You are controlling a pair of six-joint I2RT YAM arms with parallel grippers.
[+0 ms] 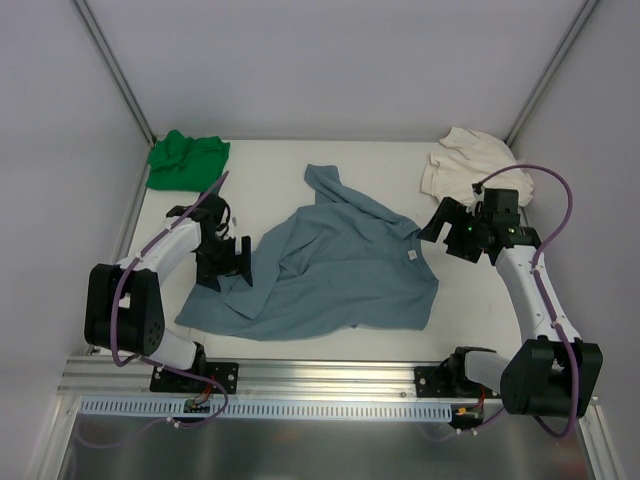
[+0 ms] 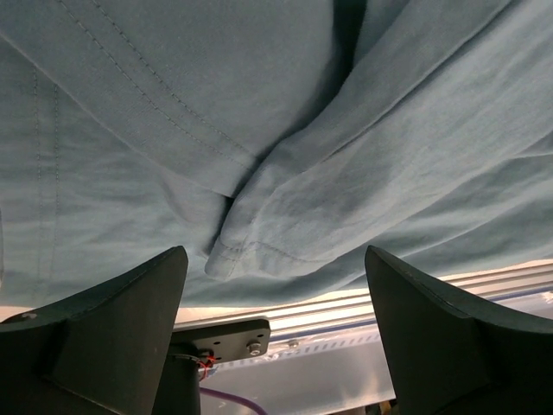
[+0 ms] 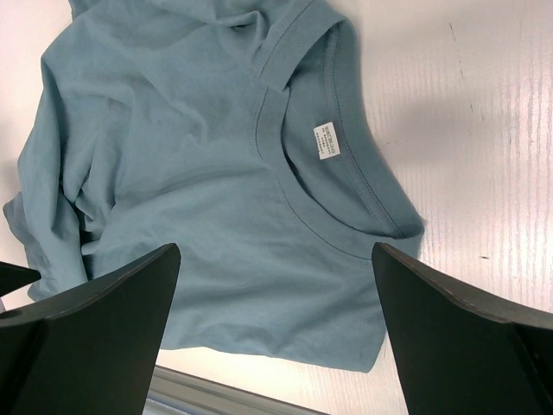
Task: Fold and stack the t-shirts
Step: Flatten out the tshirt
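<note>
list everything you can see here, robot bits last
blue-grey t-shirt: one, dusty blue-grey, spread out crumpled in the middle of the table
neck tag: one, white, inside the blue-grey t-shirt's collar
green t-shirt: one, bright green, bunched in the far left corner
cream t-shirt: one, cream-white, bunched in the far right corner
table: one, white, under all three shirts
rail: one, silver metal, along the near edge where the arms are bolted
left gripper: one, black, open, at the blue-grey t-shirt's left edge
right gripper: one, black, open, by the collar side of the blue-grey t-shirt
</note>
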